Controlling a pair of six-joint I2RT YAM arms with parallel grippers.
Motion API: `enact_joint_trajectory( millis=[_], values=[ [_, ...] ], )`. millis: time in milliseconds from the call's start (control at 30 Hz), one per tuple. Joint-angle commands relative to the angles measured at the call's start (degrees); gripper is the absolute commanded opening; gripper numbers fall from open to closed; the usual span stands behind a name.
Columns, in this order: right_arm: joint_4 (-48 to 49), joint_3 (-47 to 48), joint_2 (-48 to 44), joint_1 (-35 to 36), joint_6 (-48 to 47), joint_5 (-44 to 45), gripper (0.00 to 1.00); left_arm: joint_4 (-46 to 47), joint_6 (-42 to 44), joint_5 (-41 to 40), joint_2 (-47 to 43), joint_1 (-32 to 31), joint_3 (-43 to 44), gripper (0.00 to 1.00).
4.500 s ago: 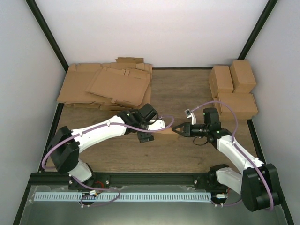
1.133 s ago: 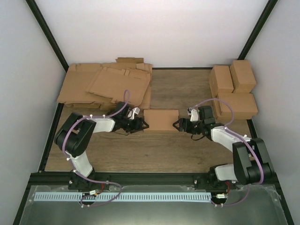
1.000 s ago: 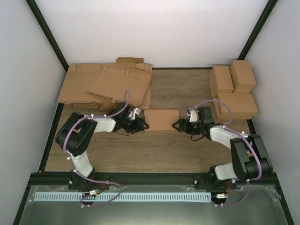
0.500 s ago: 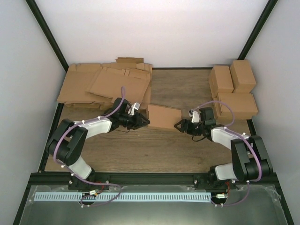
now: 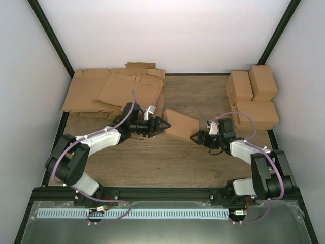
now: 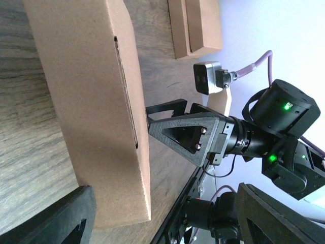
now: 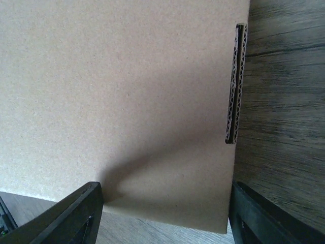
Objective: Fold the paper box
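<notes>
- Landmark: pile of flat cardboard sheets [image 5: 114, 91], far left on the wooden table [image 5: 152, 162].
- Paper box [image 5: 181, 124]: closed, oblong, lying on the table just right of the pile's near right corner, turned at a slant to the table edge.
- Left gripper [image 5: 161, 123]: between the pile's corner and the box, at the box's end. Fingers spread wide; in the wrist view, one finger is near the box and the other well clear.
- Right gripper [image 5: 195, 137]: at the box end farthest from the pile. Fingers spread, with the box's end corner between them; contact cannot be told.
- Finished boxes [image 5: 252, 96]: well right of the pile, far right corner.
</notes>
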Motion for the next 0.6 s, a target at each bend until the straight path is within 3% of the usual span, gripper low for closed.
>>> enact_joint_trajectory(
  millis=[0, 567],
  values=[
    [2.62, -0.55, -0.40, 1.40, -0.12, -6.85, 0.69, 6.52, -3.73, 4.19, 2.13, -4.55, 0.87, 0.80],
    [4.62, -8.64, -11.71, 1.33, 3.87, -1.18, 0.72, 2.38, -6.65, 0.52, 0.88, -13.57, 11.74, 0.80]
  ],
)
